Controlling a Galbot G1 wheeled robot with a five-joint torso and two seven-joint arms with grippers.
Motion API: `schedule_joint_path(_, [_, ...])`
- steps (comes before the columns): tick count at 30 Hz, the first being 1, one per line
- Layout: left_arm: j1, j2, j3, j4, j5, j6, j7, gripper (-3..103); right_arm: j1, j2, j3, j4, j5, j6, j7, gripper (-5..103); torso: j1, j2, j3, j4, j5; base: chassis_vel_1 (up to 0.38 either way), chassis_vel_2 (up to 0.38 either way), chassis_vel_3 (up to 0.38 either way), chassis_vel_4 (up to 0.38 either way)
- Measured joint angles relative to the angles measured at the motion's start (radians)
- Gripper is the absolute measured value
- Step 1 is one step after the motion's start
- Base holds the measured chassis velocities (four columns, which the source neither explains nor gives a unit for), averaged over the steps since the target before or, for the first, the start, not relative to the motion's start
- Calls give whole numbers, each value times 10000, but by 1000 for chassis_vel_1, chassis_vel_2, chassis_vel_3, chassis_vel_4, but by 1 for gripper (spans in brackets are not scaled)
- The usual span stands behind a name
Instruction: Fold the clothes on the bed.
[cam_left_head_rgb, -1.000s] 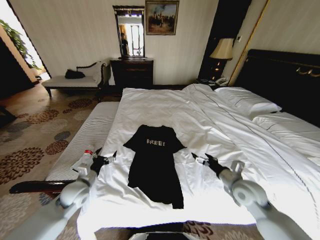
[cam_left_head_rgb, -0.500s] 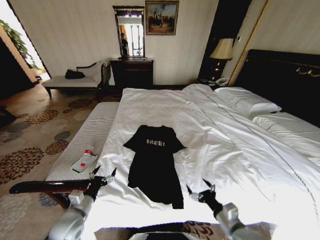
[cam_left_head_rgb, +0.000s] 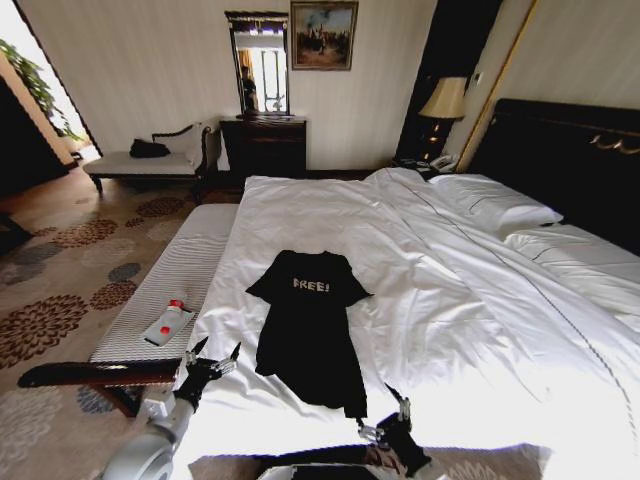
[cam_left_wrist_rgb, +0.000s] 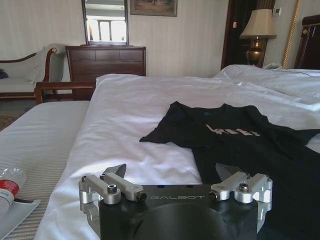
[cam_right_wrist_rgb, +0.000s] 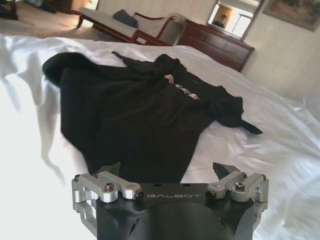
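Note:
The clothes, a black T-shirt (cam_left_head_rgb: 308, 325) with white "FREE!" lettering, lie flat on the bed's white sheet (cam_left_head_rgb: 440, 300) near its foot, collar toward the far wall. My left gripper (cam_left_head_rgb: 215, 355) hovers open beside the shirt's left edge, just over the mattress side. My right gripper (cam_left_head_rgb: 396, 400) is open low at the foot edge, close to the hem's right corner. In the left wrist view the open gripper (cam_left_wrist_rgb: 172, 170) faces the shirt (cam_left_wrist_rgb: 250, 145) from the side. In the right wrist view the open gripper (cam_right_wrist_rgb: 167, 169) points at the shirt's hem (cam_right_wrist_rgb: 135, 110).
A grey-striped bench (cam_left_head_rgb: 170, 285) runs along the bed's left side, with a red-capped bottle (cam_left_head_rgb: 167, 322) lying on it. Pillows (cam_left_head_rgb: 495, 205) and a dark headboard (cam_left_head_rgb: 570, 150) are at the right. A dresser (cam_left_head_rgb: 263, 145) and chaise (cam_left_head_rgb: 150, 160) stand by the far wall.
Both arms have drawn back toward the foot of the bed. The right gripper dropped from beside the shirt's middle to near its hem corner. The shirt has not moved.

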Motion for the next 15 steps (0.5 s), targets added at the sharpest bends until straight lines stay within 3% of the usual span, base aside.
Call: schedule_joint_path(15, [-8, 96, -5, 111, -29, 214, -189, 100, 919, -36, -778, -987, -999, 341, -29, 100, 0, -1, 0, 1, 2, 0, 0, 0, 0])
